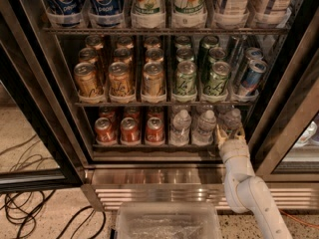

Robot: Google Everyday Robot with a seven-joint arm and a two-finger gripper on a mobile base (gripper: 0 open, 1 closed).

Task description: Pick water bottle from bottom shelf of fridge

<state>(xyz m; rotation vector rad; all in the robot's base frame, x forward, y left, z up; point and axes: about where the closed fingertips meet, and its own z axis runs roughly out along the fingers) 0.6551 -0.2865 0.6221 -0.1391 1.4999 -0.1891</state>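
Note:
The fridge [149,176] stands open in front of me. On its bottom shelf [134,146], three red soda cans [129,130] stand at the left and three clear water bottles with white caps at the right. My gripper [230,133] reaches in at the right end of this shelf. Its fingers [219,135] are open and straddle the lower part of the rightmost water bottle [232,118]. Two more water bottles [180,126] [205,126] stand just left of it. The white arm [244,188] rises from the lower right.
Gold and green cans [153,78] fill the rack above, with large Pepsi and 7UP bottles [147,4] over them. A clear plastic bin [168,222] sits on the floor below the vent grille. Black cables [25,208] lie at the lower left. The door frame [289,113] stands close on the right.

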